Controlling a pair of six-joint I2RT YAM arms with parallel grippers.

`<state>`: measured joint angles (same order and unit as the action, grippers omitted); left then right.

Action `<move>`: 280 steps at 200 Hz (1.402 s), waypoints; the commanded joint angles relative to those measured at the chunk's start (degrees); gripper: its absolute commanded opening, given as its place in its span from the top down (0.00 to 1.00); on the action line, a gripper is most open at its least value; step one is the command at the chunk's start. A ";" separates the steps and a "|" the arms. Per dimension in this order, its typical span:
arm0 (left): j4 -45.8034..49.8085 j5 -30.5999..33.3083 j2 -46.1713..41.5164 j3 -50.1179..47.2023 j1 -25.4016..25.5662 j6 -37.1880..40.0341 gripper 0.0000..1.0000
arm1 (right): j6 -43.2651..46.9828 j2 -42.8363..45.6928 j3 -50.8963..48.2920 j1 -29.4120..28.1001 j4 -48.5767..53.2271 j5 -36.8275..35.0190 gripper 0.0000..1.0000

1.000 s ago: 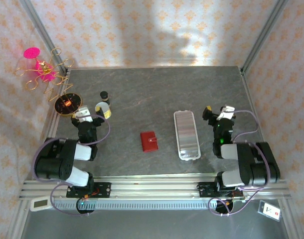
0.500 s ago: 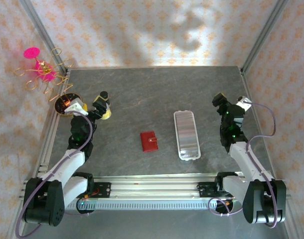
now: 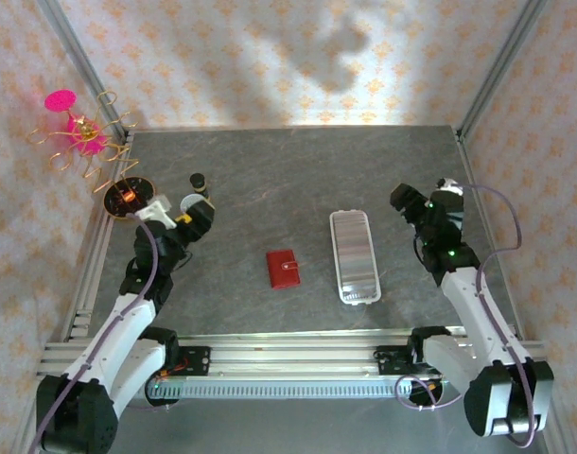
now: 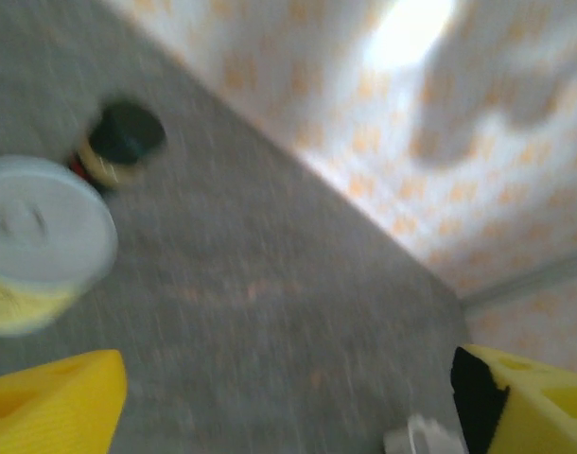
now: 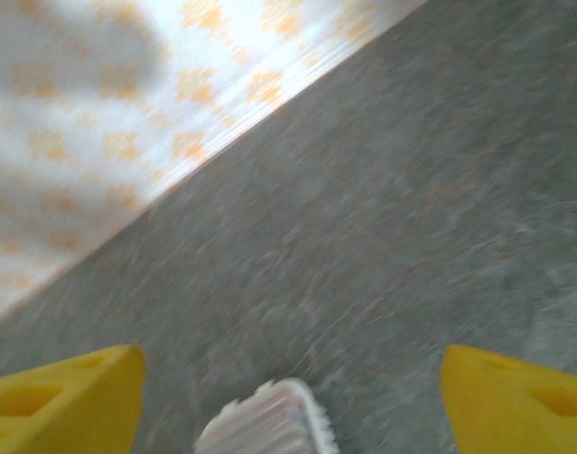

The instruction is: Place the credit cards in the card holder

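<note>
Left hand (image 3: 197,216) and right hand (image 3: 408,202) are held wide and empty. Between them the closed holder (image 3: 283,269) lies on the counter (image 3: 270,180) beside a ribbed tray (image 3: 355,257); cards cannot be made out. Unpinned, the holder may be slid away when pried.

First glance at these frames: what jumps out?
The red card holder lies closed mid-table, with a clear ribbed tray just to its right. A pink-and-gold wire ornament stands out at the table's far left corner.
</note>
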<state>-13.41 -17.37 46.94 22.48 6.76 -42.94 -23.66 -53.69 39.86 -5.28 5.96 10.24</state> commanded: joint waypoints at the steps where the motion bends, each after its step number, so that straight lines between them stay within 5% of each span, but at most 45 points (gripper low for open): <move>1: 5.14 -6.03 1.68 1.35 6.22 -2.98 0.18 | -0.66 -1.86 5.07 -6.86 7.53 2.16 0.27; 40: 0.32 -2.30 8.10 -0.56 20.83 -7.03 0.30 | -4.88 -8.79 6.30 -25.24 7.12 -3.32 0.51; 59: -1.13 -0.82 10.90 -1.67 22.96 -9.11 0.48 | -7.06 -14.43 6.84 -32.90 5.30 -5.63 0.65; 70: -4.44 -2.43 11.87 -3.49 23.11 -10.63 0.50 | -7.79 -18.59 7.36 -36.11 3.82 -6.14 0.71; 136: -7.47 -1.86 12.73 -8.36 25.46 -13.25 0.50 | -8.71 -40.58 16.38 -43.35 1.19 -5.79 1.00; 280: -15.44 -0.36 24.65 -5.61 33.47 -15.68 0.55 | -10.62 -48.61 14.69 -43.76 0.20 -8.81 1.00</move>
<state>-25.02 -19.05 70.61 15.18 39.16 -57.45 -33.08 -101.14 56.38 -48.82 6.04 4.45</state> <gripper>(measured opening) 0.459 0.044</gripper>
